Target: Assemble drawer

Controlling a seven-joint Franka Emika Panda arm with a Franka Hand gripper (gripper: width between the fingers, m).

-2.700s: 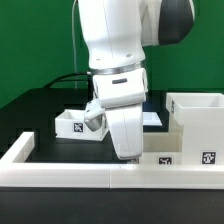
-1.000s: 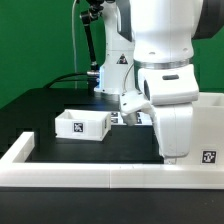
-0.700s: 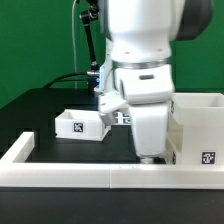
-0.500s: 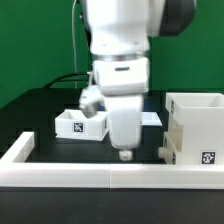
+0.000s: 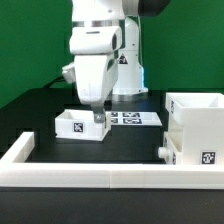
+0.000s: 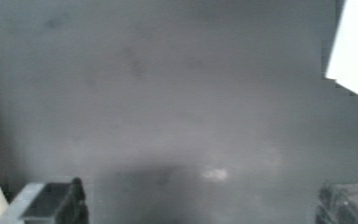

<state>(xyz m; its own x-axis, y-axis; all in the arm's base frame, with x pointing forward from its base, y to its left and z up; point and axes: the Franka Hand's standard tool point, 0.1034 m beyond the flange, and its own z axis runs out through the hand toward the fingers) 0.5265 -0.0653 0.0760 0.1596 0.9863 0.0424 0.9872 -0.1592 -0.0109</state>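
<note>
A small open-top white drawer box (image 5: 80,125) with a square tag on its front sits on the black table at the exterior view's left. The tall white casing (image 5: 196,125) stands at the right, with a tag low on its front and a white knob (image 5: 163,153) showing at its lower left corner. My gripper (image 5: 96,118) hangs over the table in front of the right end of the small box. In the wrist view my gripper (image 6: 202,205) is open, its fingers (image 6: 60,200) far apart with only dark table between them. A white edge (image 6: 354,75) shows at one side.
The marker board (image 5: 136,117) lies flat behind the small box. A low white border wall (image 5: 100,176) runs along the front and up the left side. A green backdrop and a black cable stand behind the table.
My arm has swung from in front of the casing at the exterior view's right over to the left and up. It now hangs over the table in front of the small box, which has not moved.
</note>
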